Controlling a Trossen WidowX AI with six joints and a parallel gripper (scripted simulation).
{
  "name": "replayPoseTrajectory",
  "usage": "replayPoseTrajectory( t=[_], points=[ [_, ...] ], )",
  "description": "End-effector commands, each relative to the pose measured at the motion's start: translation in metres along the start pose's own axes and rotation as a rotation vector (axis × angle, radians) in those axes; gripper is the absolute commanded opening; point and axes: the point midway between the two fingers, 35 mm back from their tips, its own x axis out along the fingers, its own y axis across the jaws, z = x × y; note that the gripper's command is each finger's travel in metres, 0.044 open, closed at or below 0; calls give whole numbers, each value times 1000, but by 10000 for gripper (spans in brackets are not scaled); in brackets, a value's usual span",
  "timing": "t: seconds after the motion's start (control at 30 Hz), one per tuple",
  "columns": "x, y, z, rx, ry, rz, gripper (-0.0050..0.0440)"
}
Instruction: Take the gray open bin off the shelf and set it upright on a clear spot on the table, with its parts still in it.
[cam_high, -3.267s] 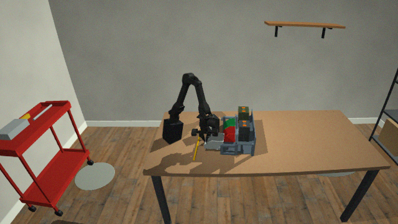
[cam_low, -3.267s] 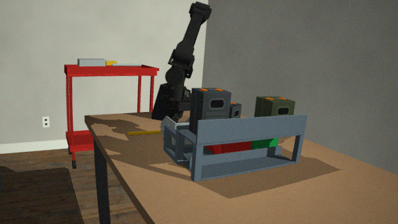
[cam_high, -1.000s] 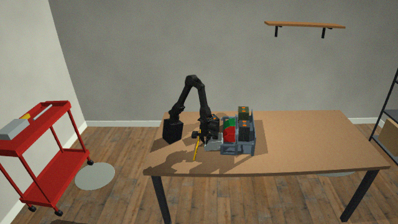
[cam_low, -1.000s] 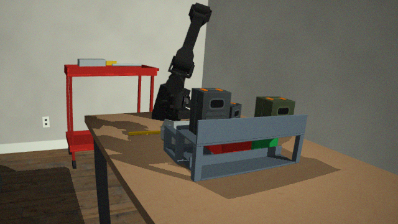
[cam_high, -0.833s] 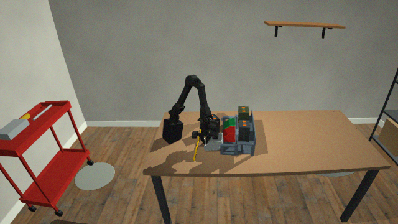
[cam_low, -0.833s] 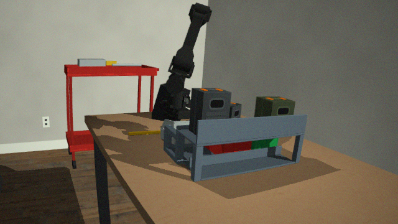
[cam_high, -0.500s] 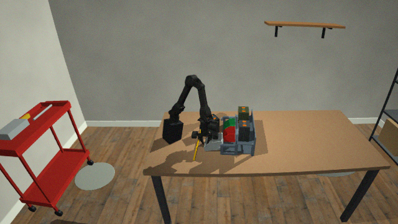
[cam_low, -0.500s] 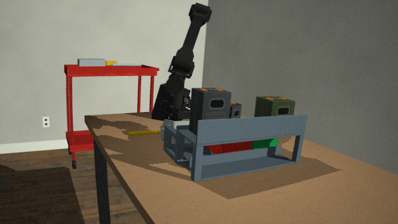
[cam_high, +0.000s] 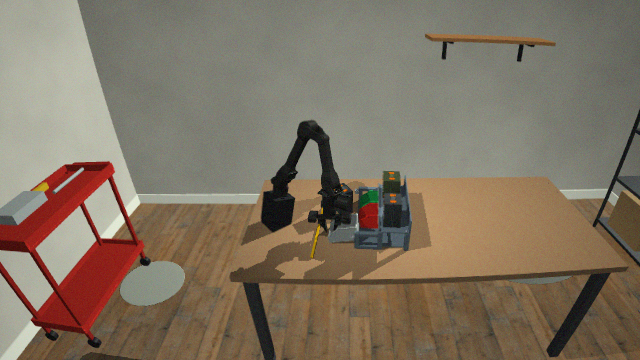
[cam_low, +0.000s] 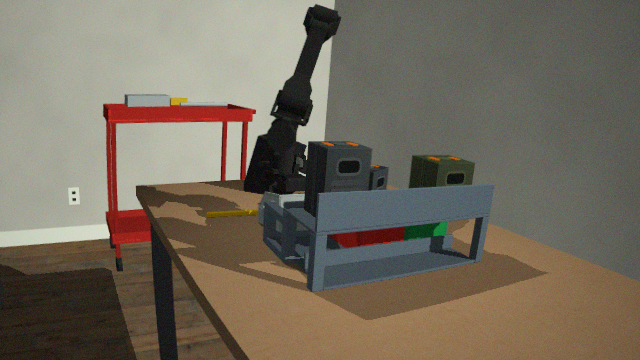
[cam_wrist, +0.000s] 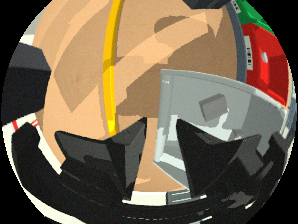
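The claw (cam_wrist: 156, 152) is released, its two dark fingers spread apart and gripping nothing. In the wrist view the near wall of the gray bin (cam_wrist: 206, 106) stands between the fingers, with the right finger over the bin's inside and the left one outside above the counter (cam_wrist: 73, 76); whether either finger touches the wall I cannot tell. Small gray parts (cam_wrist: 213, 106) lie in the bin.

From the top view the bin (cam_high: 343, 232) sits upright on the counter (cam_high: 500, 235), pressed up against the shelf (cam_high: 406, 210) at the shelf's 9 o'clock side, with the arm (cam_high: 325, 160) bent down over it. A yellow stick (cam_high: 315, 242) lies on the counter at the bin's 9 o'clock, near but apart. On the shelf stand a red box (cam_high: 369, 216) and a green one (cam_high: 369, 197), with a dark box (cam_high: 393, 210) and an olive box (cam_high: 391, 180) on top.

A red cart (cam_high: 87, 167) stands on the floor well off at the counter's 9 o'clock.
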Motion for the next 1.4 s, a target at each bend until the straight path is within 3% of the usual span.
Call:
replayPoseTrajectory(
  t=[0.0, 0.93, 1.1, 1.37],
  points=[
    [-4, -5, -1, -4, 8, -17, 150],
    [-4, -5, -1, -4, 8, -17, 150],
    [-59, -4, -1, 0, 9, -17, 150],
    [-59, -4, -1, 0, 9, -17, 150]
  ],
)
